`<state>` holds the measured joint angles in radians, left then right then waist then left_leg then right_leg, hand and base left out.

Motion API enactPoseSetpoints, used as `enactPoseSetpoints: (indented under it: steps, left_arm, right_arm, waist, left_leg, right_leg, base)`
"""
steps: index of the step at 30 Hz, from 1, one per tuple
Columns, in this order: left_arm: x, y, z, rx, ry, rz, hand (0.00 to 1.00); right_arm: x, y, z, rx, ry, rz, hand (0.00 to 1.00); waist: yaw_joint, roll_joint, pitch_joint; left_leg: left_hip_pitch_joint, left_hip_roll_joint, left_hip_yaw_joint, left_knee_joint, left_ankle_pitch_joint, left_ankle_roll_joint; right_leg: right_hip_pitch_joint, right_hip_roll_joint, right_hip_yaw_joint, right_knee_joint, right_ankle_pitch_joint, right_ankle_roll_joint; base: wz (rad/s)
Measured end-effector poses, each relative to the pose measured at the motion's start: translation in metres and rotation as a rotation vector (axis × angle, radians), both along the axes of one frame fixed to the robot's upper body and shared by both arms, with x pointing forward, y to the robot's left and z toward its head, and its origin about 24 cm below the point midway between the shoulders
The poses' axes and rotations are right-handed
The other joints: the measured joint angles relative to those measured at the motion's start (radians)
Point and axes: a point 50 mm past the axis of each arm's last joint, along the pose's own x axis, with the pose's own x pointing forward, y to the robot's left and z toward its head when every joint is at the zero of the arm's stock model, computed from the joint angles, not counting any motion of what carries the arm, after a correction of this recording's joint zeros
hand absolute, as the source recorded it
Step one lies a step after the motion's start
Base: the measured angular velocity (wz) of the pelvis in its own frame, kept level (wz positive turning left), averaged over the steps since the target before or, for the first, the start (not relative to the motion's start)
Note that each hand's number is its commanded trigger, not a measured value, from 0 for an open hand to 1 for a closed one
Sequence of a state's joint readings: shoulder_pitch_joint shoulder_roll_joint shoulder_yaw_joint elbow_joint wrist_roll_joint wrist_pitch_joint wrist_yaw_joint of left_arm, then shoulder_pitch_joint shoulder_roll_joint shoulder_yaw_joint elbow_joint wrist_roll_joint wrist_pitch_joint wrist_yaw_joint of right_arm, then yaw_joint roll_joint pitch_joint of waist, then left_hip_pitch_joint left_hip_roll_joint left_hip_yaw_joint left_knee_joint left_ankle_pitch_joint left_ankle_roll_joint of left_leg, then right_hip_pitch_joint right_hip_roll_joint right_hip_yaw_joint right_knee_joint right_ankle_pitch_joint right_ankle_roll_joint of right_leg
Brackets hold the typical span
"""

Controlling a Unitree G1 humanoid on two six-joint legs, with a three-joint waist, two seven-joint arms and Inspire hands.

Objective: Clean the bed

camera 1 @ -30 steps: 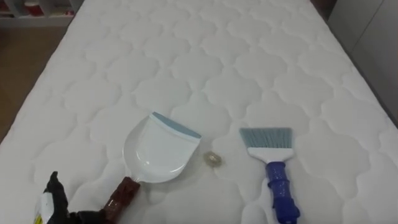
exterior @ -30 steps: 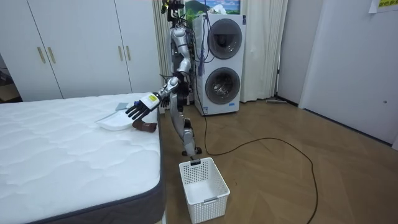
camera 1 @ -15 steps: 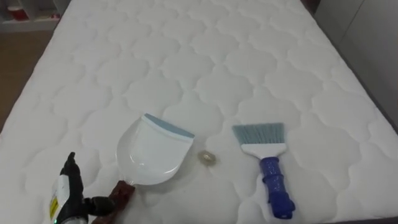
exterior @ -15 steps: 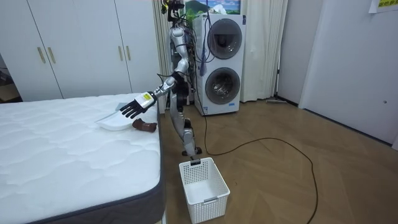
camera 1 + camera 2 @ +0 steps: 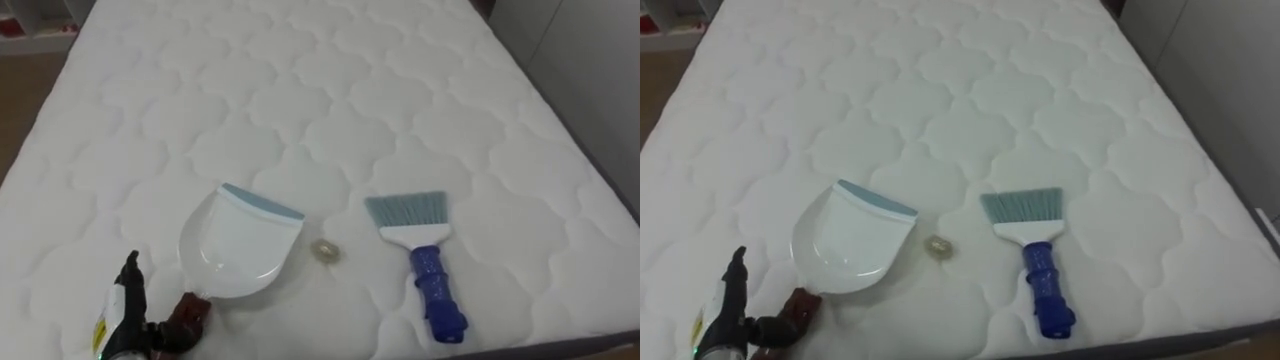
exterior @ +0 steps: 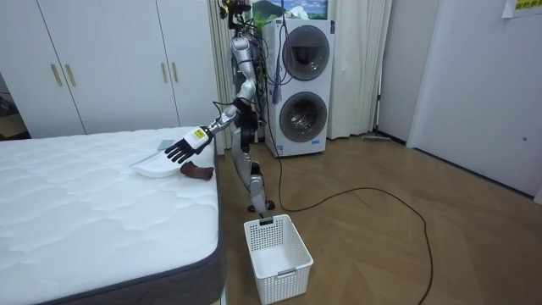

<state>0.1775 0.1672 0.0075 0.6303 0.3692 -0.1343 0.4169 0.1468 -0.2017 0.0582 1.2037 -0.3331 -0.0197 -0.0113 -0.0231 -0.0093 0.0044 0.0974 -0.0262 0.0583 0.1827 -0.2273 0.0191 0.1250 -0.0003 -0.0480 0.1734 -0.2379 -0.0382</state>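
A white dustpan (image 5: 240, 240) with a blue lip and a brown handle (image 5: 190, 312) lies on the white quilted mattress (image 5: 330, 90). To its right lies a brush (image 5: 420, 250) with grey-blue bristles and a blue handle. A small pale scrap (image 5: 326, 250) sits between them. My left hand (image 5: 118, 318) hovers open at the lower left, fingers straight and thumb close beside the dustpan handle; touch cannot be told. In the room view I stand at the bed's end, left hand (image 6: 180, 150) stretched over the dustpan (image 6: 152, 165).
A white plastic basket (image 6: 275, 254) stands on the wooden floor beside the bed's corner. Stacked washing machines (image 6: 301, 85) are behind me and white wardrobes (image 6: 102, 63) line the wall. The mattress edge (image 5: 560, 345) runs close below the brush.
My left hand has reached a little farther over the mattress, closer to the dustpan handle. The eye view has shifted slightly. Dustpan, brush and scrap lie as before.
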Motion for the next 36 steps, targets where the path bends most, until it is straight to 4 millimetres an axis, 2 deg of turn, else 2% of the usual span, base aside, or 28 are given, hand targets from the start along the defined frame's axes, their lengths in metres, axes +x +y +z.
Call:
enactPoseSetpoints:
  steps: [7, 16, 22, 25, 36]
  left_arm:
    - [-0.005, -0.002, -0.008, -0.009, 0.066, -0.034, 0.00]
    - [-0.003, -0.011, -0.012, -0.017, 0.113, -0.071, 0.00]
    - [0.004, -0.013, -0.018, -0.035, 0.154, -0.092, 0.00]
    - [0.005, -0.012, -0.022, -0.039, 0.186, -0.096, 0.00]
    - [0.009, -0.011, -0.024, -0.042, 0.211, -0.104, 0.00]
  right_arm:
    - [-0.002, -0.001, 0.000, -0.007, 0.030, 0.017, 0.00]
    - [0.010, -0.001, 0.000, 0.004, -0.004, -0.042, 0.00]
    - [0.020, 0.000, 0.001, 0.027, -0.045, -0.111, 0.00]
    - [0.021, 0.000, 0.001, 0.038, -0.064, -0.160, 0.00]
    - [0.030, 0.000, 0.003, 0.055, -0.122, -0.216, 0.00]
  waist:
    - [-0.003, 0.010, -0.0030]
    - [-0.012, 0.016, -0.0046]
    - [-0.024, 0.006, -0.0029]
    - [-0.028, -0.002, 0.0011]
    - [-0.029, -0.002, 0.0003]
  left_leg:
    - [-0.002, 0.001, 0.001, 0.001, 0.000, 0.000]
    - [-0.033, 0.004, -0.006, 0.006, 0.001, 0.001]
    - [-0.066, 0.009, -0.006, 0.007, 0.003, 0.000]
    - [-0.075, 0.010, -0.007, 0.007, 0.003, 0.000]
    - [-0.111, 0.013, -0.007, 0.006, 0.003, 0.000]
  right_leg:
    - [-0.002, 0.000, -0.001, 0.000, 0.000, 0.000]
    - [-0.030, -0.001, -0.008, 0.003, 0.001, -0.002]
    - [-0.068, 0.000, -0.013, 0.015, 0.003, -0.005]
    - [-0.074, 0.000, -0.031, 0.014, 0.003, -0.005]
    - [-0.107, 0.000, -0.039, 0.013, 0.003, -0.005]
  base:
    - [0.00]
    - [0.01]
    - [0.00]
    - [0.03]
    - [0.00]
